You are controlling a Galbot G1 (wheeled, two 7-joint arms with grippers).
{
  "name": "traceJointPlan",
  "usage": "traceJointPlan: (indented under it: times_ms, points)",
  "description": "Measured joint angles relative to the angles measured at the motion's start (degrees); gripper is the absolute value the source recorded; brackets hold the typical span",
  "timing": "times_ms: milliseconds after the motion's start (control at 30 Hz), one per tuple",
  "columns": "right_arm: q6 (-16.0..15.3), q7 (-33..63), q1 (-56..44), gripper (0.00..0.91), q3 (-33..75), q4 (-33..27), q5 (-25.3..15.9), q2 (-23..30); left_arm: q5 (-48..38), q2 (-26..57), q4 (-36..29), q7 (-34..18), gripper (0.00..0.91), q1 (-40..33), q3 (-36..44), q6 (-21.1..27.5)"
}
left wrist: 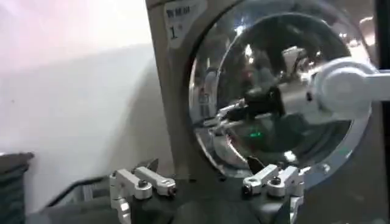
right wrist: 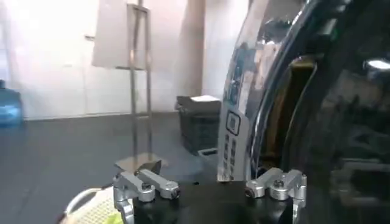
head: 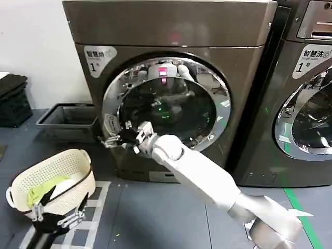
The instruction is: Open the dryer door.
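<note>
We see the dryer door (head: 166, 106) at the centre of the head view: a large round port with a wide, mirror-bright chrome rim around dark glass, set in the front of a bronze-grey machine (head: 171, 31) marked "1". The glass is crowded with reflections, so we cannot make out the drum behind it.

Our right gripper (head: 115, 139) reaches across to the rim at about 8 o'clock on the door, its metal fingers spread apart, with nothing held between them. Whether a fingertip touches the chrome we cannot tell. In the right wrist view the two finger links stand wide apart close against the rim's curved edge.

Our left gripper (head: 57, 217) hangs low at 7 o'clock in the head view, beside a cream perforated laundry basket (head: 54, 176), fingers also parted and empty; its arm is cut off by the frame edge.

A grey tray (head: 67, 116) lies on the floor left of the machine; between tray and basket the dark floor (head: 155, 218) is open. A second machine (head: 306, 93) stands at 3 o'clock, cropped.
</note>
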Motion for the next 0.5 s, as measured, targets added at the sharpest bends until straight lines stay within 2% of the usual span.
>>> traceJointPlan:
  times_ms: [500]
  points:
    - [0.19,-4.23,-1.64,0.907,-2.05,11.95,4.39,-8.01,-9.79,6.39,2.61,1.1,0.907,-5.7,-10.13,7.03]
